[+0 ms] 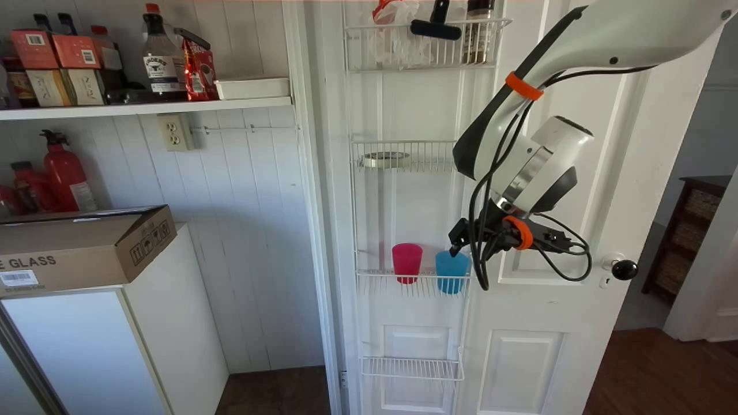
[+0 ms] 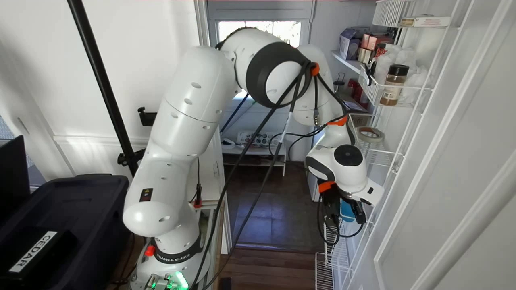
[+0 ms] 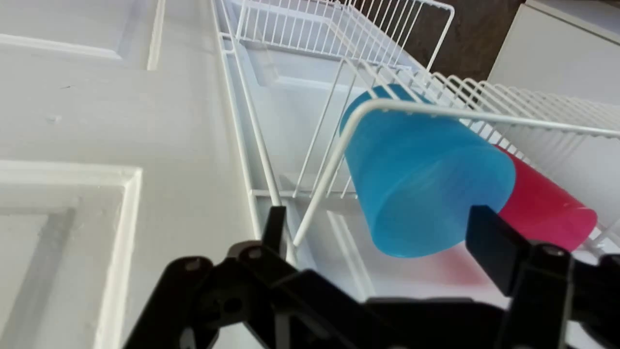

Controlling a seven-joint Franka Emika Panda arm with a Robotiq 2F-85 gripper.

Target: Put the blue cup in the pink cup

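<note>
Black gripper stood wide, nothing gripped, by the end of the wire shelf; tip depth was hard to read. Blue cup sat upright inside that end, pink cup farther along. My call: good grasp needed shifting along the shelf to centre blue, then soft squeeze, straight lift.

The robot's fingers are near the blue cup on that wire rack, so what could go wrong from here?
The open fingers might catch the wire rack, whose end wire appears between one finger and the blue cup in the wrist view. Bumping that cup could tip it or push it toward the pink cup. The cables looping below the wrist could snag.
</note>
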